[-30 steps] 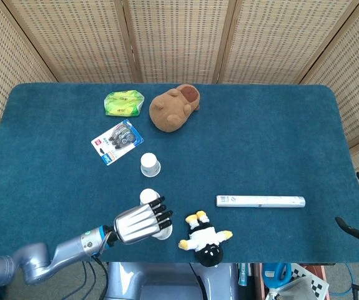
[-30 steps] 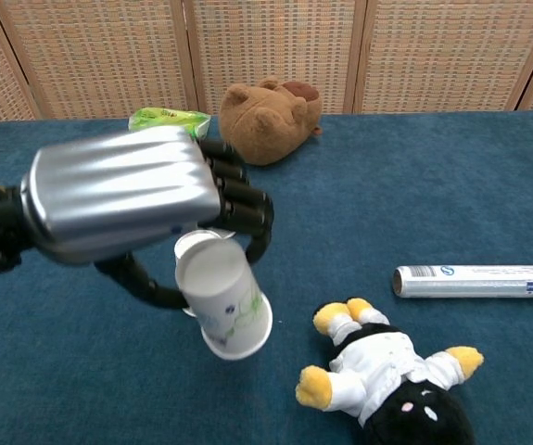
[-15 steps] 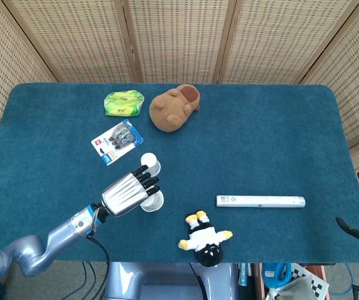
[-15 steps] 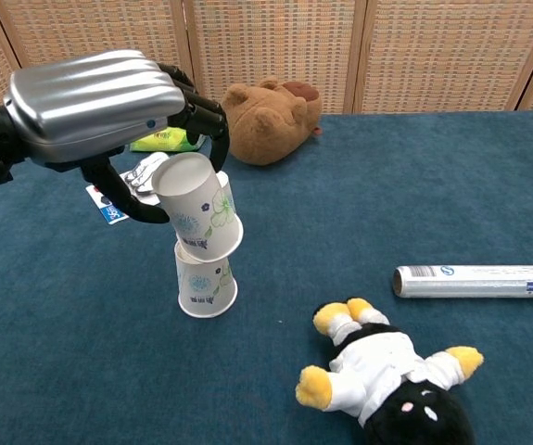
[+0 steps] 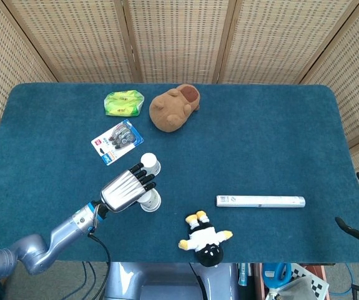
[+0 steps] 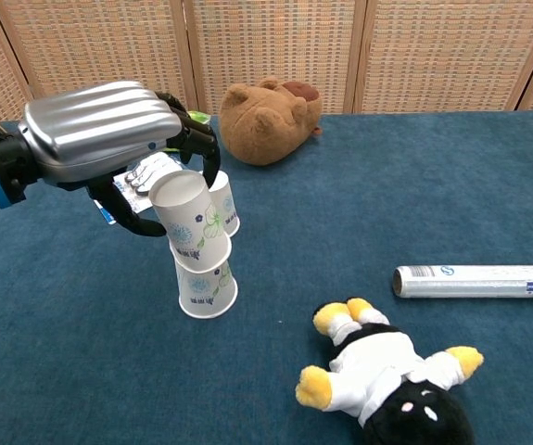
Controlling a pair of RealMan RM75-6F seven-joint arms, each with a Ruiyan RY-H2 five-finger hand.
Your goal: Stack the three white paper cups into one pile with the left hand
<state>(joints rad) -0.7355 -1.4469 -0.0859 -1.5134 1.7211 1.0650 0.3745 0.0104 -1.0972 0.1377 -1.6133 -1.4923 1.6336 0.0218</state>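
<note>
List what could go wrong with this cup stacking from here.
1. The left hand holds its cup tilted over the lower cup; pressing down off-axis could tip or slide that one.
2. The third cup stands close behind the hand, so the fingers may knock it.
3. The lower cup's rim might crumple if the cups jam.

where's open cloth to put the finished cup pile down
Widest bare patch: right half of the table, between the brown plush and the foil roll. Also the left edge, beyond the blister pack. Crowded around the left hand, cups and penguin plush.
</note>
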